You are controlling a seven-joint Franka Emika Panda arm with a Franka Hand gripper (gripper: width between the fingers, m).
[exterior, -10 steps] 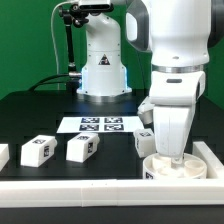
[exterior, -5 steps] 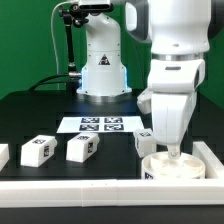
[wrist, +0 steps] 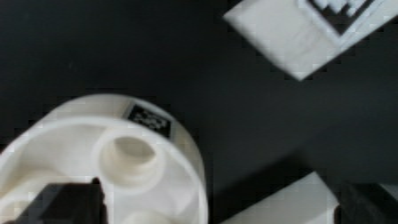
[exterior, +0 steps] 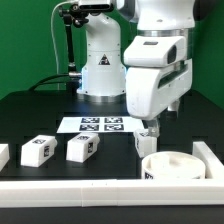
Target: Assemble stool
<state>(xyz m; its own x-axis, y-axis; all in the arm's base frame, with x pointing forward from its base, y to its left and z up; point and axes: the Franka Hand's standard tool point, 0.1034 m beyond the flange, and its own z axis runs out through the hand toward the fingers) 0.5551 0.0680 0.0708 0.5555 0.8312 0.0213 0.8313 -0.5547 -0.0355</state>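
While jaws hang spread over seat disc [exterior: 172, 166], leg [exterior: 145, 146] just beside

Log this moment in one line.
tool: open, empty | round thick white plastic seat disc: below tool | short white blocky legs: lying apart, unattached

Robotics lab: tagged marker board [exterior: 100, 124], black table [exterior: 40, 110].
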